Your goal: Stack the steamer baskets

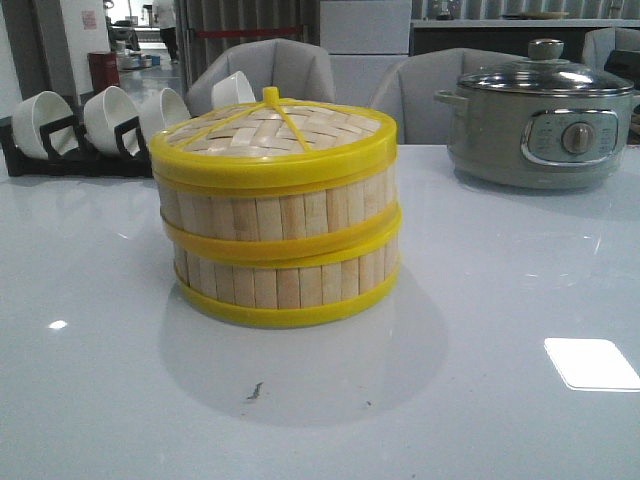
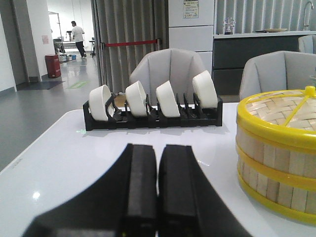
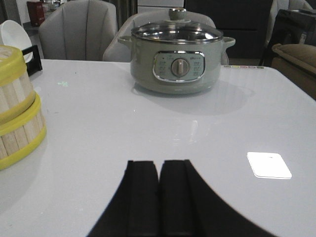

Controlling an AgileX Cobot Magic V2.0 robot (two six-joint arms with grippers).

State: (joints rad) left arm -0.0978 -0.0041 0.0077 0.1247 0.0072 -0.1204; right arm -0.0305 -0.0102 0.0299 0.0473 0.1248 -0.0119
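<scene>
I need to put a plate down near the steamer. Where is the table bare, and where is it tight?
Bare: the near strip in front of the stacked steamer baskets, and the wide stretch between them and the electric pot. Left of the baskets is bare too. Tighter: the far left edge, where the bowl rack sits just behind the baskets.

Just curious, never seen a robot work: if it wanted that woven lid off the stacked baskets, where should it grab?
Probably the small yellow knob at the centre of the lid, coming straight down from above. The lid lies flat, its rim snug on the top steamer basket, so the knob is the only raised part.
</scene>
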